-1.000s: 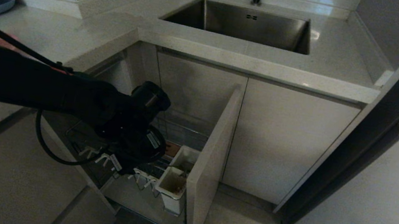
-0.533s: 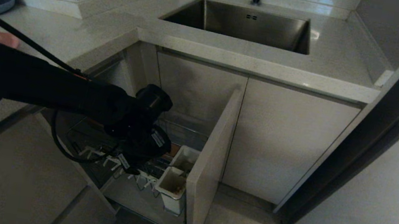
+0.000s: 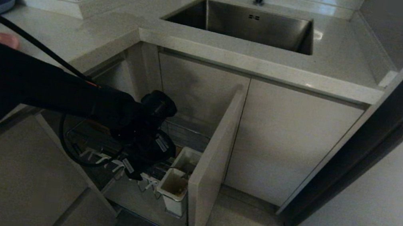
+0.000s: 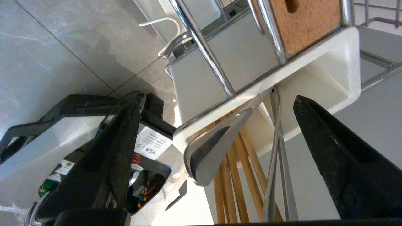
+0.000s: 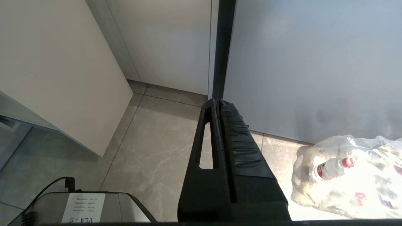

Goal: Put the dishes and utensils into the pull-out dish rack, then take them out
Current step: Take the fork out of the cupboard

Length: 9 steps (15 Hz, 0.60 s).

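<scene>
spoon [image 4: 213, 153] and chopsticks [image 4: 238, 175] are seen in the rack's corner cup [image 4: 333, 62]; left claw [image 4: 216, 150] is spread open, nothing gripped.

You have the pull-out dish rack [image 3: 155, 198] drawn out from under the counter, chrome wire with a slotted brown wooden strip [image 4: 309, 23]. The grey metal spoon [image 4: 216, 146] and wooden chopsticks [image 4: 234, 175] stand tilted in a white utensil cup [image 4: 329, 72], apparently leaning on its rim.

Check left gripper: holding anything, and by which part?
Nothing. Left gripper is open around the slim grey metal spoon standing in the white square utensil cup, touching nothing.
</scene>
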Motion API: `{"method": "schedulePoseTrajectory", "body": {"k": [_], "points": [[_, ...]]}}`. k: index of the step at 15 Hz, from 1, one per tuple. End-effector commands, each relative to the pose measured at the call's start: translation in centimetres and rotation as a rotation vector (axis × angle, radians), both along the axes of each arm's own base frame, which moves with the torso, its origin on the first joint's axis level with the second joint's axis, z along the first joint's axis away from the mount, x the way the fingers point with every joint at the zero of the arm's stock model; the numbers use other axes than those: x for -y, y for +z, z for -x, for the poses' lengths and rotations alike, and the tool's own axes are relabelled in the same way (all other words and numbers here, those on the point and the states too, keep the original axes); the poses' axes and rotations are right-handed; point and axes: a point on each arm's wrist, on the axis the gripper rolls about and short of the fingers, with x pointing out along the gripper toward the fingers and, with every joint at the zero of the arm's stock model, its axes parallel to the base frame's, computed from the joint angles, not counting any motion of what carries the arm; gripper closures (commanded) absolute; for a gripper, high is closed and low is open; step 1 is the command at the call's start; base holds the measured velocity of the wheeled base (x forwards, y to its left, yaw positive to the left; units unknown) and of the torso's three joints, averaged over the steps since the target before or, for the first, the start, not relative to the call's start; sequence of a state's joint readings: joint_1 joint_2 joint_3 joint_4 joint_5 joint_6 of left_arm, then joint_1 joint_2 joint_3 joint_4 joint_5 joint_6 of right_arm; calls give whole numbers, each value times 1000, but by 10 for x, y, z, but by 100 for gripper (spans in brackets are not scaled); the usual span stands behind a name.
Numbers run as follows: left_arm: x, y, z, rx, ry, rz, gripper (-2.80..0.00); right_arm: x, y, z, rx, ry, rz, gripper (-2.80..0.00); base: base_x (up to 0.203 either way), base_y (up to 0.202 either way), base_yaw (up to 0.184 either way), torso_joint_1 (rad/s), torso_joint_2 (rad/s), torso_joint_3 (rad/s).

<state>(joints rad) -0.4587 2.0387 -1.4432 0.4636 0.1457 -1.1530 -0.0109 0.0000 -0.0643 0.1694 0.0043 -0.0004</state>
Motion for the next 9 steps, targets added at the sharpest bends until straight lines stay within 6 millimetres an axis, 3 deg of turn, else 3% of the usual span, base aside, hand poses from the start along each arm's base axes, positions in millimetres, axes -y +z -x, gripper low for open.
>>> {"method": "schedulePoseTrajectory", "body": {"k": [1, 9], "points": [[0, -1, 0, -4, 7, 0, 0, 0, 0, 0, -1, 1, 1, 0, 0, 0, 0, 0, 0, 0], [1, 0, 1, -3, 4, 0, 0, 0, 0, 0, -1, 1, 1, 0, 0, 0, 0, 0, 0, 0]]}}
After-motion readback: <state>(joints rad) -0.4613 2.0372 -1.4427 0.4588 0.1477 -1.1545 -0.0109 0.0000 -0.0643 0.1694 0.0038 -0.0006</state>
